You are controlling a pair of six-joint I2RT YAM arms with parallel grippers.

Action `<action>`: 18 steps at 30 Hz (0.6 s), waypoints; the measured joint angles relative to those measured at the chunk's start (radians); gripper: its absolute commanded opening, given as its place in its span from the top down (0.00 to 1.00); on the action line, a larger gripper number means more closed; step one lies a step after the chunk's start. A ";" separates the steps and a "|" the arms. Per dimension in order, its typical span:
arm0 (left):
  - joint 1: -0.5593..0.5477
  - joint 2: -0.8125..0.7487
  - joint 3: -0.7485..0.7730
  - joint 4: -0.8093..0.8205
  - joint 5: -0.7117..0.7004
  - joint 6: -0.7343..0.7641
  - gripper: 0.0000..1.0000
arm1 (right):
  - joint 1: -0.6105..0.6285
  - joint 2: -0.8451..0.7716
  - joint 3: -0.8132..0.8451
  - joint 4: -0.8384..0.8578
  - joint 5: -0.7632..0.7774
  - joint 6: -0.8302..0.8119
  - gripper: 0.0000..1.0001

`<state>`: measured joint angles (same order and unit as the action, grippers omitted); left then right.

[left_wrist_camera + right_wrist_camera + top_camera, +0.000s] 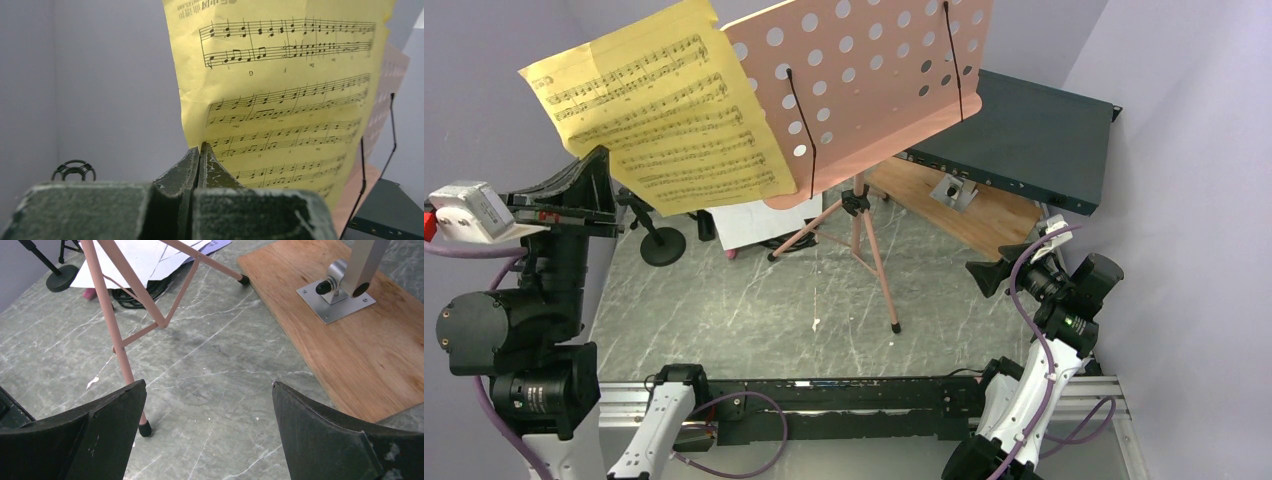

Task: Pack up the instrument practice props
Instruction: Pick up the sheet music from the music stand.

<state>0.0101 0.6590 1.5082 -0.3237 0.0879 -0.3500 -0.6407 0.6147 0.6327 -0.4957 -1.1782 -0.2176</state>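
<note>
My left gripper is pressed shut on the left side edge of the yellow sheet-music page, the two fingertips meeting with the paper nipped between them. The page rises up and away from that grip, staves printed across it. Its far side lies against the front of the pink perforated music desk, which stands high over the table on its pink tripod legs. Thin black wire arms run down the face of the desk. Low and to the left of my left fingers, a small black ring-shaped holder shows against the grey wall.

My right gripper hangs with its jaws spread wide and nothing between them, well above the grey marbled table. One tripod foot with a black cap stands lower than the left-hand finger, and the two do not touch. Ahead and to the right lies the brown wooden board, with a silver metal bracket fixed on it. Ahead and to the left, beyond the legs, white pages lie on the table over a coil of black cable, and a round black stand base sits just beside them. Past the board, farthest from my right fingers, rests the dark teal rack box, one edge of it over the board
</note>
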 measured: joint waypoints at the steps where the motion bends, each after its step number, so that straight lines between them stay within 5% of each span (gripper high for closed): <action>1: 0.000 -0.006 -0.005 -0.003 -0.013 0.010 1.00 | 0.000 0.000 0.000 0.000 0.000 0.000 0.00; 18: -0.025 -0.030 -0.175 -0.019 -0.169 0.103 1.00 | 0.000 0.001 0.000 0.000 0.000 0.000 0.00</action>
<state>-0.0151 0.6292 1.3331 -0.3431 -0.0811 -0.2470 -0.6407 0.6155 0.6327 -0.4957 -1.1782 -0.2176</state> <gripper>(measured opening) 0.009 0.993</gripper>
